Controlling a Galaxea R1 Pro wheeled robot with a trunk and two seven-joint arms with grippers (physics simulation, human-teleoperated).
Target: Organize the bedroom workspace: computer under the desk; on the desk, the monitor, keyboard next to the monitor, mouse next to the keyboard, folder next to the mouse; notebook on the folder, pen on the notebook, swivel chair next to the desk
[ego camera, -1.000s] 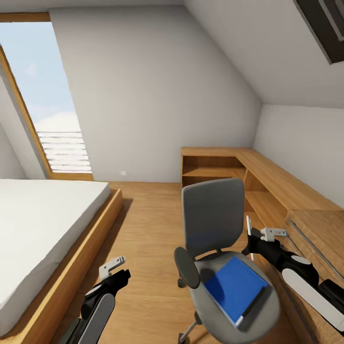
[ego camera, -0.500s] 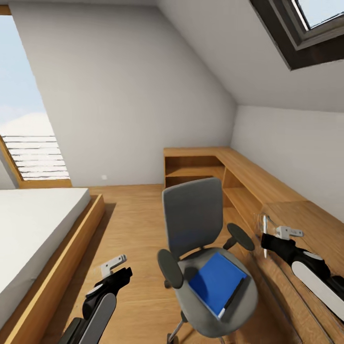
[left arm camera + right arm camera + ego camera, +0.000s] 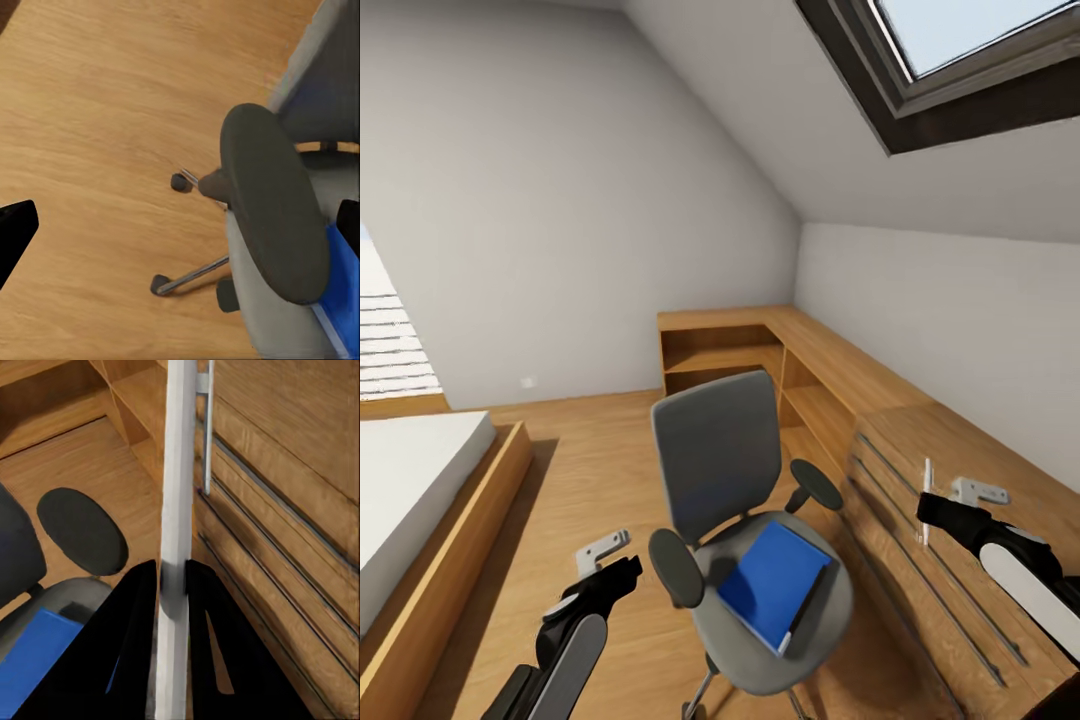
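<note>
Between the right gripper [image 3: 174,585] fingers: pen [image 3: 177,510], thin white stick, clamped near its lower part, long axis running crosswise to the fingers. Fingers nearly together, pressed on either side of the stick. Seen from the head camera, pen [image 3: 926,500] stands about upright, tip up, held by right gripper [image 3: 938,512] in front of the light wood dresser [image 3: 960,470] with long handles, close to its top front edge; contact with the dresser cannot be judged.

Left gripper [image 3: 605,570] low over the wooden floor [image 3: 600,450], beside the chair, holding nothing visible; wide open. One dark fingertip at each side edge of the left wrist frame.

Between the two arms: swivel chair [image 3: 740,500], grey seat and tall grey back, back toward the far wall, black armrests either side, chrome legs and castors [image 3: 180,182] on the floor. Flat on the seat: folder [image 3: 772,582], bright blue, white page edges along its near side, long axis running diagonally from the seat's front toward the back-right, one corner pointing at the camera.

Beyond the chair: wooden shelf unit [image 3: 730,350] along the wall into the corner. At far left: bed [image 3: 410,480] with white mattress on a wooden frame. Overhead: skylight [image 3: 960,40] in the sloped ceiling.
</note>
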